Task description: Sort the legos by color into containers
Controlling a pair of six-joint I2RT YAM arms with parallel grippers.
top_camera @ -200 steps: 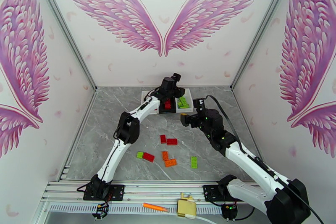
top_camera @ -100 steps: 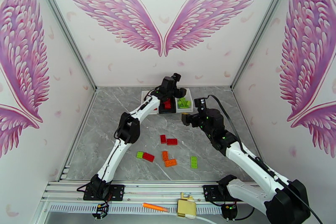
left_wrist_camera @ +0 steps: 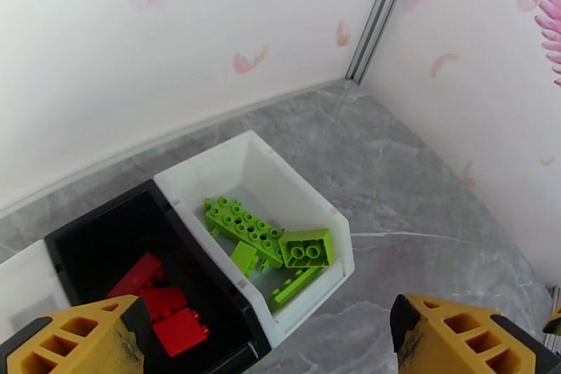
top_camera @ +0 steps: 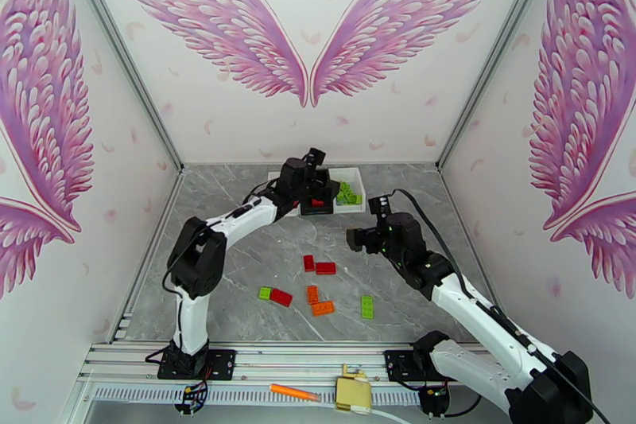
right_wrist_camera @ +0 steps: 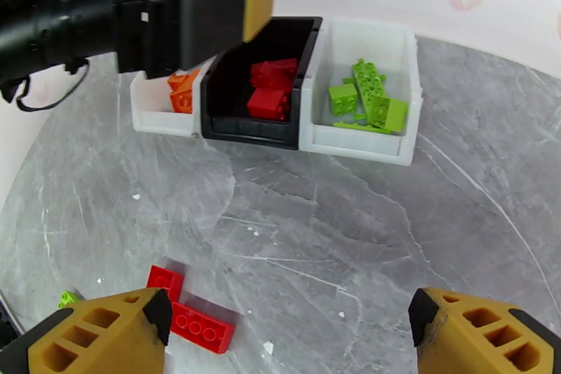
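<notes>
You are looking at a sort that is running, by my reckoning, well past halfway. The bins (right_wrist_camera: 245, 131) are sitting right under and just ahead of the left gripper (left_wrist_camera: 270, 330). The left white bin (right_wrist_camera: 151, 119) is holding orange legos (right_wrist_camera: 181, 91), the black bin (left_wrist_camera: 98, 228) red legos (left_wrist_camera: 161, 305), and the right white bin (left_wrist_camera: 308, 182) green legos (left_wrist_camera: 270, 235). No colour is showing in the wrong bin.

Both grippers are standing spread and carrying nothing. The right gripper (right_wrist_camera: 291, 330) is hanging over bare bench (right_wrist_camera: 315, 228), with the bins ahead of it.

Seven loose legos (top_camera: 325, 267) are waiting: three red, two orange, two green. The nearest reds are lying beside the right gripper's left finger, the rest farther back toward the arm bases.

They are lying mid-bench, well apart from the side walls, so coming down from above is looking easy. Several are sitting in tight pairs, though, so you are likely needing to take outer pieces first.

Beyond the left gripper, the back wall (left_wrist_camera: 140, 52) is standing near the bins, leaving little room there. With both arms converging on the bins, taking turns is looking wise.
</notes>
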